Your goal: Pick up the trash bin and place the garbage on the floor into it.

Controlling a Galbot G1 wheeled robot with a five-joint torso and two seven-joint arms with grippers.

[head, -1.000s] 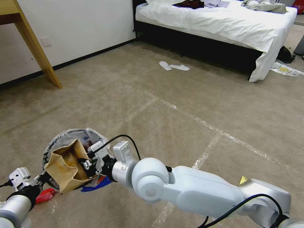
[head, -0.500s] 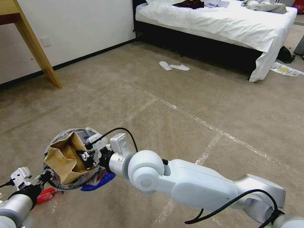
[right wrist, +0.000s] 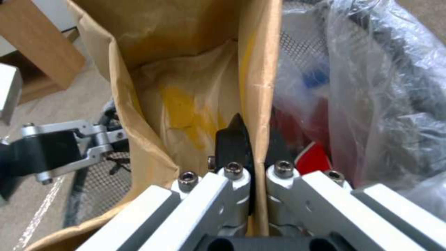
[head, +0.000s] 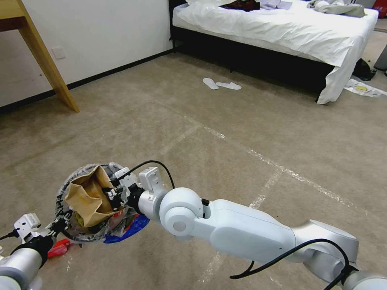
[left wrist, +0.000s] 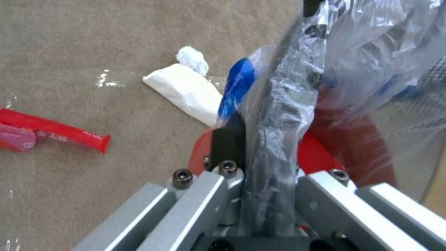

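At about eight o'clock in the head view, the left gripper [head: 56, 228] clamps the black rim of the small round plastic-lined trash bin [head: 72, 229], while the right gripper [head: 109, 196] pinches a light, crumpled brown paper bag [head: 86, 197], easily torn, by its wall over the bin's mouth.

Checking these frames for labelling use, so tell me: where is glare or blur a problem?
Head view: even light, sharp. Left wrist view: glare on the trash bin liner; left gripper soft. Right wrist view: brown paper bag and right gripper soft.
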